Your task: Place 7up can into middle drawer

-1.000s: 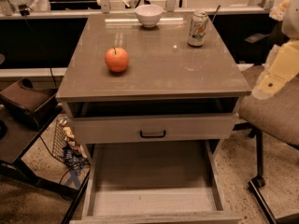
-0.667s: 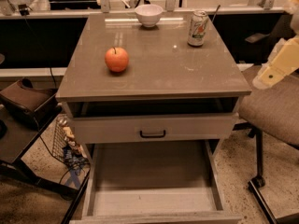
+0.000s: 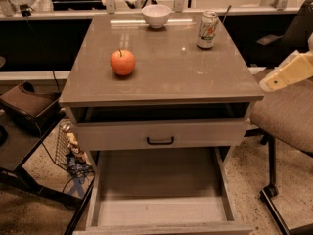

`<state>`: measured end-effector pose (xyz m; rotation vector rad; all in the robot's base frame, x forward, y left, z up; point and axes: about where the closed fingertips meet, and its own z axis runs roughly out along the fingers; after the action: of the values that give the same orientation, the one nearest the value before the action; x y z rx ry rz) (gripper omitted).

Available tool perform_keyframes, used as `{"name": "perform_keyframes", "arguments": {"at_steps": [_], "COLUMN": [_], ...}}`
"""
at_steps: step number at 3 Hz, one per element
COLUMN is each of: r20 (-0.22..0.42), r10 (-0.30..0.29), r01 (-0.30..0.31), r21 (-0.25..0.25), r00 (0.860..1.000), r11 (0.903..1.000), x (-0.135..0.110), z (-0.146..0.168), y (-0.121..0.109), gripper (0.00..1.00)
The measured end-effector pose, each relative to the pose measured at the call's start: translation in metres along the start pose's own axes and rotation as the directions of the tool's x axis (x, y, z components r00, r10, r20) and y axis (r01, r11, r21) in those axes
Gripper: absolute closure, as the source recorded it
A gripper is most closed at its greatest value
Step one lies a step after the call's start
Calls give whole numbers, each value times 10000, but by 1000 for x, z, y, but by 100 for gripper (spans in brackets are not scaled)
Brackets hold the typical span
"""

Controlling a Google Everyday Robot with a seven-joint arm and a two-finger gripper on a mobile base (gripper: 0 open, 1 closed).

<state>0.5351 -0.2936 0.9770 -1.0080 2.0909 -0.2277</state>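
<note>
The 7up can (image 3: 207,30) stands upright at the back right of the cabinet top (image 3: 166,77), silver-white with green and orange-red marks. The middle drawer (image 3: 159,180) is pulled out at the bottom of the view, and its flat floor is bare. My gripper (image 3: 275,81) is a cream-coloured piece at the right edge, beside the cabinet's right front corner. It is well apart from the can and holds nothing that I can see.
A red-orange apple (image 3: 122,62) sits on the left of the top and a white bowl (image 3: 156,15) at the back middle. A drawer front with a black handle (image 3: 160,141) sits above the open drawer. An office chair (image 3: 288,116) stands to the right, a wire basket (image 3: 66,146) to the left.
My gripper at the right edge has shifted slightly and lies flatter than before. The can, apple, bowl and drawer have not moved.
</note>
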Motion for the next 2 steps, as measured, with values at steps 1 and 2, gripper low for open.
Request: {"name": "perform_keyframes", "arguments": {"at_steps": [1, 2], "r20": [633, 2687], "r10": [1507, 2931], "r01": [-1527, -3118], "r21": [277, 291], "r00": [9866, 9175], "r11": [9879, 9497], "x": [18, 9], "z": [36, 76], "y": [9, 1], "gripper": [0, 0]}}
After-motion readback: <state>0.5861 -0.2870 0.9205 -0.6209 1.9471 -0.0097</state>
